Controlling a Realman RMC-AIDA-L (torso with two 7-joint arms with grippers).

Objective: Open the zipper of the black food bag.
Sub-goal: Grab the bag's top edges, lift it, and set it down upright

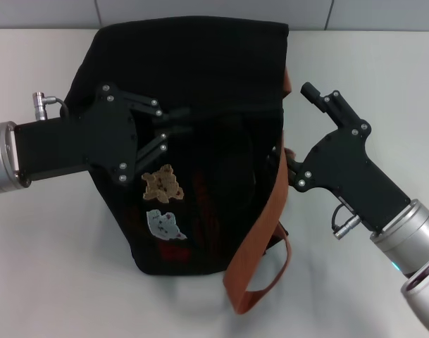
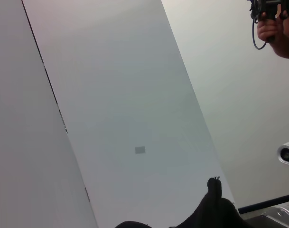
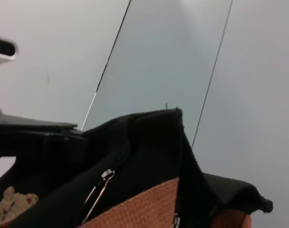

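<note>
The left gripper (image 1: 182, 125) reaches in from the left edge of the head view, its black body lying across the upper left of the black food bag (image 1: 200, 91). Its thin fingers (image 1: 173, 113) point toward the middle of the bag's top and look pinched on the dark fabric there — black on black, so whether the jaws are truly clenched on anything I cannot tell. The left wrist view shows a peak of black fabric (image 2: 213, 204) against pale wall panels.

The bag stands in the middle of the white counter (image 1: 59, 282), boxy and upright. On its near side sit a tan bear patch (image 1: 162, 183) and, just below it, a white patch (image 1: 164, 224). An orange-brown strap handle (image 1: 260, 239) runs down the bag's right side and loops onto the counter in front.

The zipper (image 3: 106, 187) shows in the right wrist view as a dark line running along a fold of the bag's top, with its silver pull tab (image 3: 100, 186) hanging free — nothing grips it.

The right gripper (image 1: 288, 169) comes in from the lower right and sits against the bag's right side beside the strap; its jaws are open.
</note>
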